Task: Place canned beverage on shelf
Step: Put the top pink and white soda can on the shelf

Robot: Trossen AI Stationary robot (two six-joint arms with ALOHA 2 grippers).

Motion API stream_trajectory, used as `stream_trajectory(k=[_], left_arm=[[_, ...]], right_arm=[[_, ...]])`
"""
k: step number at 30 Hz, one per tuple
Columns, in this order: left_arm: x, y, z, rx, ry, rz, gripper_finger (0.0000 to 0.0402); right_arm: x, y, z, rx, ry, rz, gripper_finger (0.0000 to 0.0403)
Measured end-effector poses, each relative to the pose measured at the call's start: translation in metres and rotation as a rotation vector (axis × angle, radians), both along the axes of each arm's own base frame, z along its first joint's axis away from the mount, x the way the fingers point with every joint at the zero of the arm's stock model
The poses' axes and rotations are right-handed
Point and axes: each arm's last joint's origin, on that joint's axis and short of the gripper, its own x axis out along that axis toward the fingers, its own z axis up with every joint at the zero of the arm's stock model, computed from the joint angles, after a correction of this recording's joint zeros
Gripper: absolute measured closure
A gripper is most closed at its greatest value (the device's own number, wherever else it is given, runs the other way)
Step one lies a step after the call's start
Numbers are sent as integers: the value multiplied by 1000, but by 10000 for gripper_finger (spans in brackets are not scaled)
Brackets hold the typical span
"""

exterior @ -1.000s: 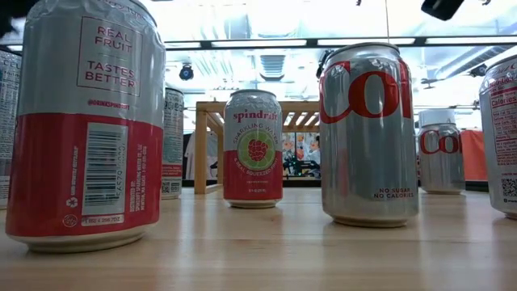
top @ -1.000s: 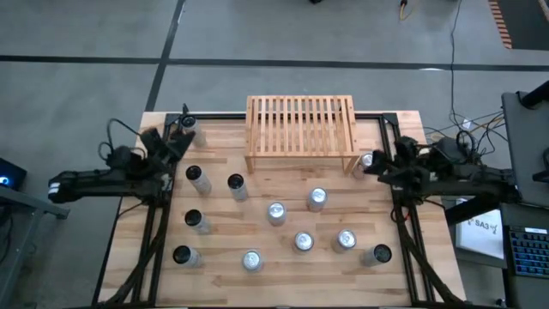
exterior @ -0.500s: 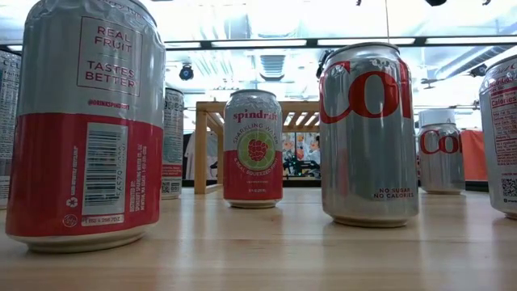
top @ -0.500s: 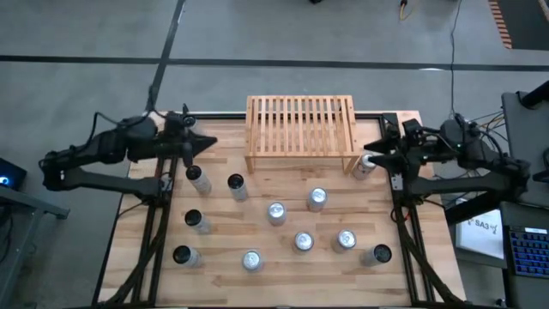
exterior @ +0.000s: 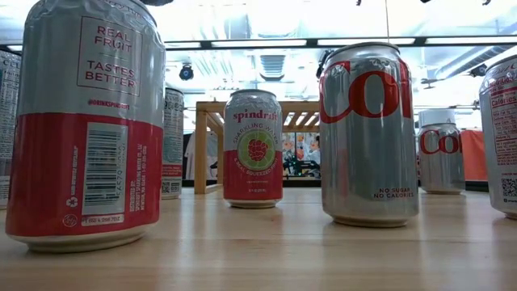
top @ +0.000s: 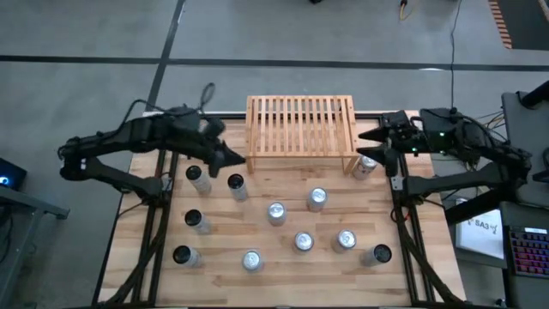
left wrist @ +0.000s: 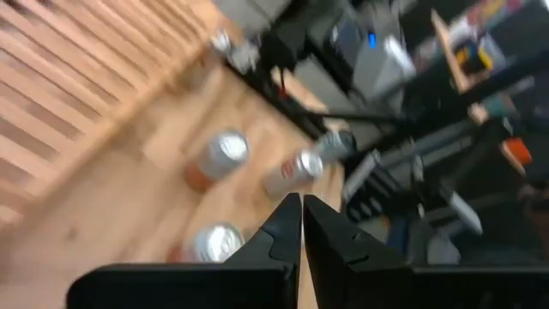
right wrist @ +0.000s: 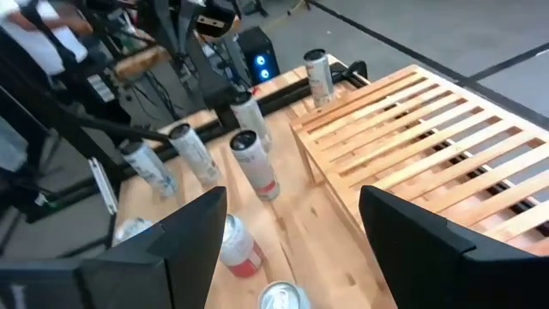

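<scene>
The shelf [top: 300, 124], a low slatted rack of light wood, stands at the table's far middle; it also shows in the right wrist view [right wrist: 429, 146] and, behind the cans, in the low view [exterior: 208, 145]. Several cans stand upright on the tabletop in front of it, among them a silver-and-red can [exterior: 367, 133] and a pink-labelled can [exterior: 253, 149]. My left gripper [top: 238, 162] hovers shut above the cans by the shelf's left end [left wrist: 300, 204]. My right gripper [top: 367, 144] hangs open, with nothing between its fingers [right wrist: 296, 219], above a can [top: 364, 165] at the shelf's right leg.
Black frame rails run along the table's left [top: 154, 223] and right [top: 412, 232] sides. One can [right wrist: 317, 73] stands at the far left corner beside the shelf. Screens and gear [top: 523, 249] lie beyond the right edge.
Both arms have tipped from pointing steeply down to a shallow slant. My left gripper has swung toward the table's right, out over the cans by the shelf's left end, staying shut. My right gripper has shifted above the can at the shelf's right leg, staying open. No can has moved.
</scene>
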Motion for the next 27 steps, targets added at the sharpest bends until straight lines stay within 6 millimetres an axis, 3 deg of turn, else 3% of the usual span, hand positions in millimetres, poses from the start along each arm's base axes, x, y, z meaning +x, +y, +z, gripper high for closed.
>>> stream_trajectory(k=[6, 15, 20, 27], left_arm=[[32, -14, -27, -3, 154, -121, 402], [77, -64, -51, 388, 224, -210, 402], [92, -82, -68, 565, 285, -219, 402], [107, -98, -91, 598, 344, -296, 402]], right_arm=[[7, -1, -3, 1, 21, -2, 142], [16, -2, -5, 38, 36, -15, 142], [20, -2, -7, 53, 39, -21, 142], [29, -3, -11, 56, 67, -23, 142]])
